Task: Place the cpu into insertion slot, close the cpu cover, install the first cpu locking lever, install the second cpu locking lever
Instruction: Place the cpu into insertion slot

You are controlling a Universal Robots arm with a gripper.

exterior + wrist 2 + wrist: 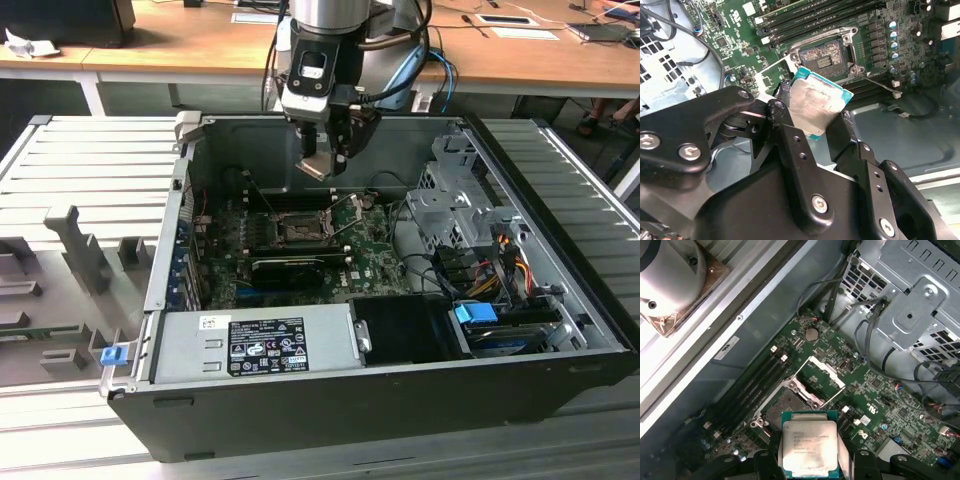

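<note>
My gripper (323, 160) hangs inside the open computer case, shut on the cpu (318, 166). In both wrist views the cpu (815, 102) (809, 444) is a flat square chip with a silver face and a green edge, pinched between the two black fingers (786, 115). It is held in the air, apart from the board. The insertion slot (300, 232) (825, 55) (784, 407) lies bare below it, with its brownish pin field showing. The cpu cover (826, 371), a silver frame, stands swung up beside the slot. A thin locking lever (881, 86) sticks out next to the slot.
A grey power supply box (255, 340) lines the case's near wall. A metal drive cage (460, 200) with cables stands on the exterior view's right. A bank of black memory slots (300, 268) lies just in front of the slot, and more memory slots (815, 20) run alongside it.
</note>
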